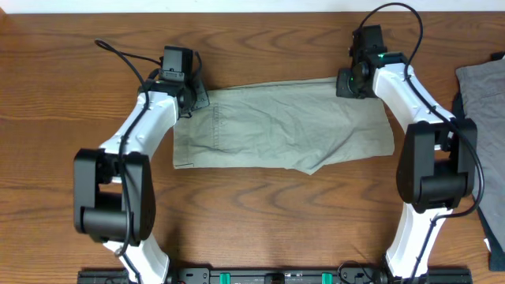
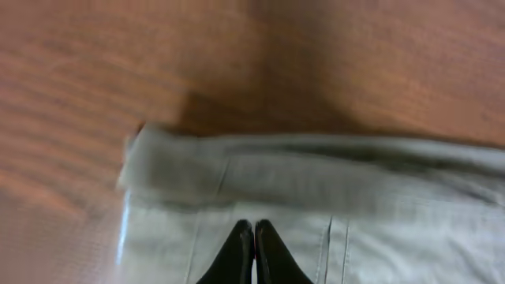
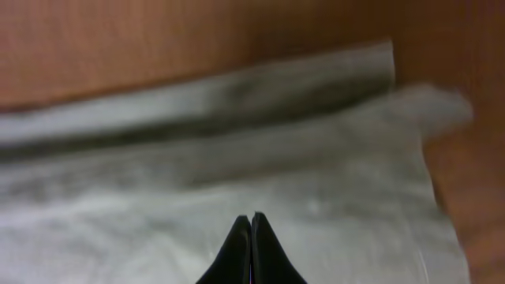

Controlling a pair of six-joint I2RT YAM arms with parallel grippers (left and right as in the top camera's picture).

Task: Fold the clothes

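The pale khaki shorts (image 1: pixel 276 130) lie flat across the middle of the wooden table, folded into a wide band with stitching at the left end. My left gripper (image 1: pixel 192 98) is shut at the shorts' far left corner. In the left wrist view its tips (image 2: pixel 254 225) sit over flat cloth (image 2: pixel 355 181) just inside the thick edge. My right gripper (image 1: pixel 348 84) is shut at the far right corner. In the right wrist view its tips (image 3: pixel 251 217) sit over the cloth (image 3: pixel 237 158). No cloth shows between either pair of fingers.
A plain grey garment (image 1: pixel 483 87) lies at the table's right edge, with a dark navy cloth (image 1: pixel 495 181) below it beside the right arm's base. Bare wood (image 1: pixel 260 213) lies in front of the shorts. Both wrist views are blurred.
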